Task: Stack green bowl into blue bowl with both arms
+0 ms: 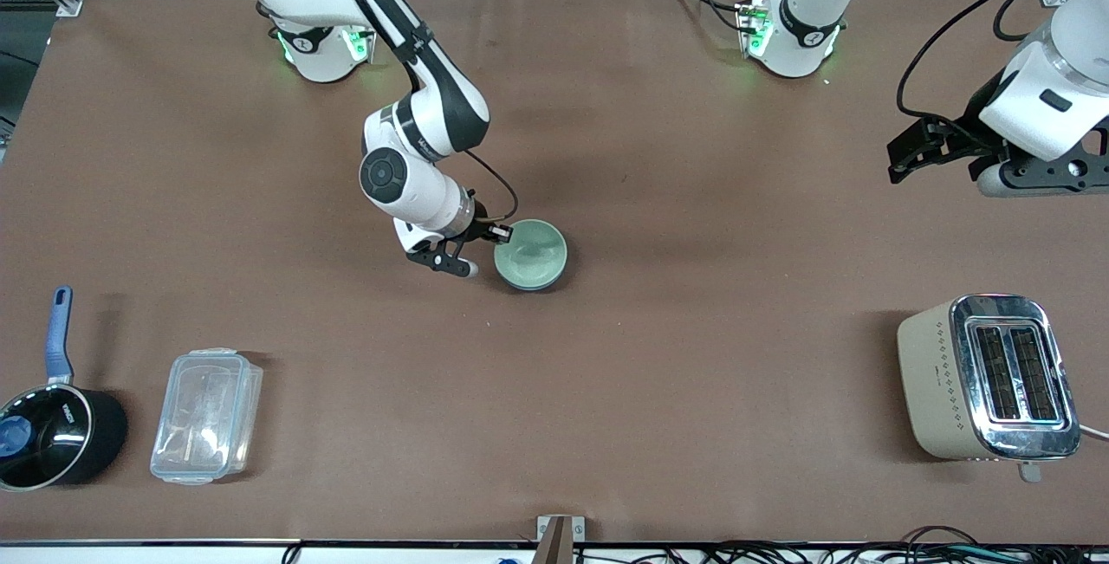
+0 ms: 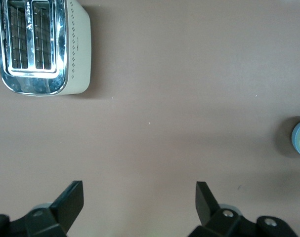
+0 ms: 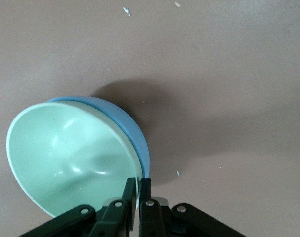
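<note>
The pale green bowl (image 1: 533, 250) sits nested in the blue bowl (image 3: 136, 134) near the middle of the table. In the right wrist view the green bowl (image 3: 65, 158) fills the blue one, whose wall shows as a band around it. In the front view the blue bowl is almost wholly hidden under the green one. My right gripper (image 1: 501, 235) is shut on the green bowl's rim (image 3: 139, 190), one finger inside and one outside. My left gripper (image 1: 903, 161) hangs open and empty in the air over the left arm's end of the table (image 2: 140, 197) and waits.
A beige and chrome toaster (image 1: 988, 378) stands at the left arm's end, near the front camera; it also shows in the left wrist view (image 2: 41, 47). A clear plastic box (image 1: 206, 415) and a black saucepan with a blue handle (image 1: 52, 434) stand at the right arm's end.
</note>
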